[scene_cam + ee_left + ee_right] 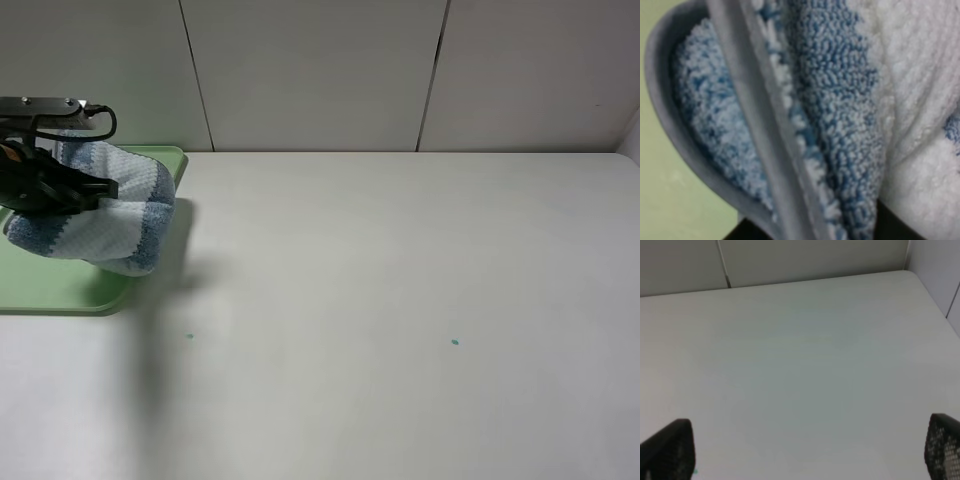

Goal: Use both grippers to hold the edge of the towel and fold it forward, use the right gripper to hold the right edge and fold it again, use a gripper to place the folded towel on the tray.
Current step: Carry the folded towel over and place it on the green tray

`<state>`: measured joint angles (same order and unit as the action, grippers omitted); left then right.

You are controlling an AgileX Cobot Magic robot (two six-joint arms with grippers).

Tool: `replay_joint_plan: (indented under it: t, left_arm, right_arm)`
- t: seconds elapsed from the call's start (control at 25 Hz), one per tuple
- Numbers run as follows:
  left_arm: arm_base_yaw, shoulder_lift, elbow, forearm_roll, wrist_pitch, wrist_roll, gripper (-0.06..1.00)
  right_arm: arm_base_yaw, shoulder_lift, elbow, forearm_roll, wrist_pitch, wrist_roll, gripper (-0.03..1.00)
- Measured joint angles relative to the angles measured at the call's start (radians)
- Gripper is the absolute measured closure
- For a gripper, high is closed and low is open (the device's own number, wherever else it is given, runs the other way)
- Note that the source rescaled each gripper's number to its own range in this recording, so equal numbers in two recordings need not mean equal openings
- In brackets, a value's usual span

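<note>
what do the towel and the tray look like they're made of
Towel: soft terry cloth, going by the looped, fuzzy pile in blue and white, with a smooth flat-woven grey hem along its edge.
Tray: probably plastic; an even pale-green surface with a matte to slightly satin look, a moulded low rim and a rounded corner.

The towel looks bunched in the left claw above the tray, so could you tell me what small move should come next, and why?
Probably lower it: the left claw holds the folded towel over the tray, apparently not yet resting flat. Then open.
</note>
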<state>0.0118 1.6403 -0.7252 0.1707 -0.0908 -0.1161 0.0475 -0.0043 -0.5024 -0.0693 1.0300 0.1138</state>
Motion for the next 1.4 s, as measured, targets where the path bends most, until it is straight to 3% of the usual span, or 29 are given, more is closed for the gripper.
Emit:
replay_joint_plan:
  t: [0.16, 0.72, 1.08, 1.4]
  left_arm:
    - [0.027, 0.000, 0.000, 0.035, -0.034, 0.000, 0.72]
    - [0.039, 0.121, 0.001, 0.042, -0.151, 0.068, 0.72]
    - [0.090, 0.121, 0.001, 0.042, -0.139, 0.106, 0.72]
    - [0.107, 0.121, 0.001, 0.043, -0.131, 0.126, 0.57]
  right_arm:
    - [0.000, 0.000, 0.000, 0.000, 0.000, 0.000, -0.03]
    - [0.000, 0.000, 0.000, 0.000, 0.000, 0.000, -0.03]
    - [0.000, 0.000, 0.000, 0.000, 0.000, 0.000, -0.03]
    - [0.000, 0.000, 0.000, 0.000, 0.000, 0.000, -0.03]
